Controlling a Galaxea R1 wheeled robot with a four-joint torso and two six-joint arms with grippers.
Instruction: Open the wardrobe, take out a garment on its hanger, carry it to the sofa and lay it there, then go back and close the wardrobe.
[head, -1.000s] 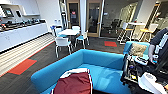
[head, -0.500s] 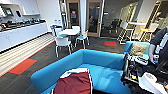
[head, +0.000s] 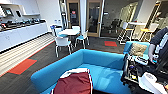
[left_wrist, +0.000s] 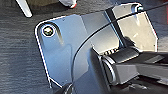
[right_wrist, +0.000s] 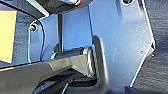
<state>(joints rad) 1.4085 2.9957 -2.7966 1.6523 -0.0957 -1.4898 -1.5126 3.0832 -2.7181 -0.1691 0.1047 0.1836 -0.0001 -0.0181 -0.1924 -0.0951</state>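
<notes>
The turquoise sofa fills the lower middle of the head view, its low back curving from the left round to the right. The maroon garment with white trim lies spread at the near end of the sofa's seat, its white collar edge towards the backrest. I cannot make out the hanger in the cloth. The left wrist view looks down on dark carpet, and so does the right wrist view, with dark carpet beside the robot's own plate.
A person stands at the right by a dark rig. Behind it is a smaller blue seat with a patterned cushion. A white table with chairs stands beyond the sofa, a counter runs along the left, and a red floor patch lies nearby.
</notes>
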